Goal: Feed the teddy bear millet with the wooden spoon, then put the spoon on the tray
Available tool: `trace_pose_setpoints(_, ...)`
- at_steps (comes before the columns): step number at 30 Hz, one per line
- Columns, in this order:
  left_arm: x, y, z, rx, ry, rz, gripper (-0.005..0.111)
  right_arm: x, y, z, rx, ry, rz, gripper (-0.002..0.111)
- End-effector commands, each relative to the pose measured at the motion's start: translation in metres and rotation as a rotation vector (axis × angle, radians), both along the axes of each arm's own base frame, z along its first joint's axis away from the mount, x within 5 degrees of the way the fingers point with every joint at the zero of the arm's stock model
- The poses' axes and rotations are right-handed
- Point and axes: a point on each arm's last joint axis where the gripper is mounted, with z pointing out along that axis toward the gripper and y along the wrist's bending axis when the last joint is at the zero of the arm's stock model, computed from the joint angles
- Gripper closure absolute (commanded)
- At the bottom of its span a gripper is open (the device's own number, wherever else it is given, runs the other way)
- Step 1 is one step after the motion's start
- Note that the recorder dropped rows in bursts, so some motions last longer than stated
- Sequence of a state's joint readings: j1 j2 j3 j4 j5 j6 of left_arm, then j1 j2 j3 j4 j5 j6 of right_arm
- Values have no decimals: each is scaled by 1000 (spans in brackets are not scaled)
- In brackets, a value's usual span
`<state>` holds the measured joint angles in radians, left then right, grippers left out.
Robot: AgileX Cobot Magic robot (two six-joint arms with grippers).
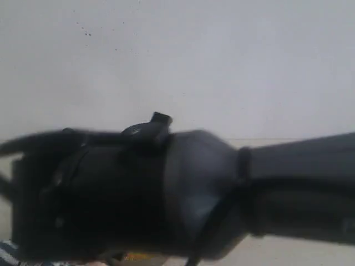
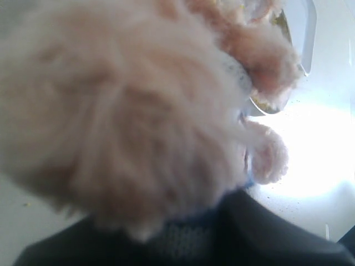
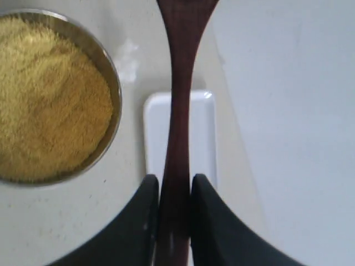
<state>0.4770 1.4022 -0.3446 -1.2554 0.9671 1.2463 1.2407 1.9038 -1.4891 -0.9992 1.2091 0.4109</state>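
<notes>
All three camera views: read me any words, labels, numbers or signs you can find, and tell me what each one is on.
No text can be read in any view.
Right wrist view: the wooden spoon, white tray, metal bowl and millet carry no markings.
Left wrist view: the teddy bear shows only blurred fur, no label.
Exterior view: the dark robot arm fills the picture, blurred; no lettering can be made out.

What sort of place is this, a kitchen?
Likely a robot test bench, not a kitchen: a white tabletop, a plush teddy bear, and a metal bowl of millet beside a white tray.
</notes>
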Motion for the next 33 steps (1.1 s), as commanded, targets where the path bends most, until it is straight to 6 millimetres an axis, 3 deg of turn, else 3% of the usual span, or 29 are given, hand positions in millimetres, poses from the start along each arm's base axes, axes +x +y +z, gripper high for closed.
trace_pose_setpoints(1,0,-1,2,-18,-14,8,103,0,-20,-3,-51,250,2,100)
trace_pose_setpoints(7,0,-1,2,-18,-14,8,103,33,-34,-14,-159,206,-22,100)
trace_pose_setpoints(11,0,-1,2,-18,-14,8,103,40,-35,-23,-232,221,5,100)
trace_pose_setpoints(17,0,-1,2,-18,-14,8,103,53,-25,-62,-396,172,36,100)
trace_pose_setpoints(24,0,-1,2,-18,-14,8,103,55,-23,-68,-424,165,44,100)
trace_pose_setpoints(33,0,-1,2,-18,-14,8,103,42,-22,-78,-469,183,79,100)
